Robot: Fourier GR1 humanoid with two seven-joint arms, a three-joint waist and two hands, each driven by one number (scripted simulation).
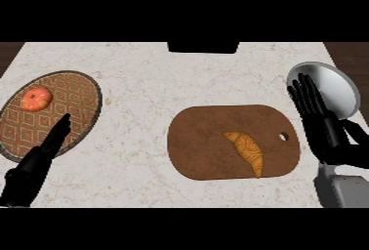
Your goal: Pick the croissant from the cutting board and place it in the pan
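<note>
A golden croissant (246, 152) lies on the brown wooden cutting board (209, 146), right of the board's middle. The grey pan (333, 88) sits at the counter's far right. My right hand (317, 119) is open with straight fingers, raised beside the board's right edge and covering the pan's lower left part. It holds nothing. My left hand (39, 158) is open at the lower left, fingers pointing up over a patterned round plate (72, 102).
An orange-red fruit (36, 99) rests on the patterned plate at the left. A dark object (202, 47) stands at the counter's back edge. Dark wood (349, 53) shows past the counter's right corner.
</note>
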